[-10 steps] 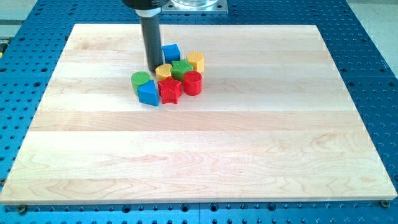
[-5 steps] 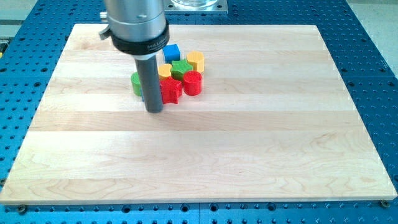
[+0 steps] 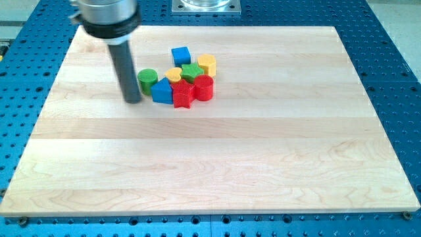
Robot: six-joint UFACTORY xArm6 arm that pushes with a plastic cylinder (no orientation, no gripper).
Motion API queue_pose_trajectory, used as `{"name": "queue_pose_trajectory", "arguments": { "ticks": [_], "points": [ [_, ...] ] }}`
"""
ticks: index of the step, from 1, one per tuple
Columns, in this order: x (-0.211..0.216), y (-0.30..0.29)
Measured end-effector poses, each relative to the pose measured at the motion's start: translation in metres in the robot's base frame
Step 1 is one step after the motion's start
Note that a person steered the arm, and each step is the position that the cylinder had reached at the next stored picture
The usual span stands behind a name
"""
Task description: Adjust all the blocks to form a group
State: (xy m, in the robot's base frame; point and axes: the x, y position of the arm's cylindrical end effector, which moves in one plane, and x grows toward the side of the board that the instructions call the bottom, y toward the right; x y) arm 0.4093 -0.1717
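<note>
The blocks lie as one cluster on the wooden board, and the long axis of this cluster runs from the view's left to the view's right, rising a little toward the right. The rod stands upright, dark and straight, and comes down from a wide metal collar at the view's top left. This arm has no jaws to open or close, only my tip, which rests on the board.

Just to the right of my tip is the green cylinder; whether the two touch, I cannot tell. Next to the right, and a little lower, sits the blue triangular block, touching the red star-shaped block. Further right is the red cylinder. Above these are a yellow block, whose shape I cannot make out, a green star-shaped block and a yellow block with ribbed sides. The blue cube is the farthest toward the view's top, slightly apart from the others. Under the board is a blue perforated table.
</note>
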Motion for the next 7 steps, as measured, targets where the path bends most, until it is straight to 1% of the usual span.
{"name": "queue_pose_trajectory", "arguments": {
  "ticks": [1, 4, 5, 6, 7],
  "points": [
    [-0.025, -0.022],
    [-0.034, 0.016],
    [-0.039, 0.01],
    [-0.047, 0.036],
    [-0.051, 0.045]
  ]
}}
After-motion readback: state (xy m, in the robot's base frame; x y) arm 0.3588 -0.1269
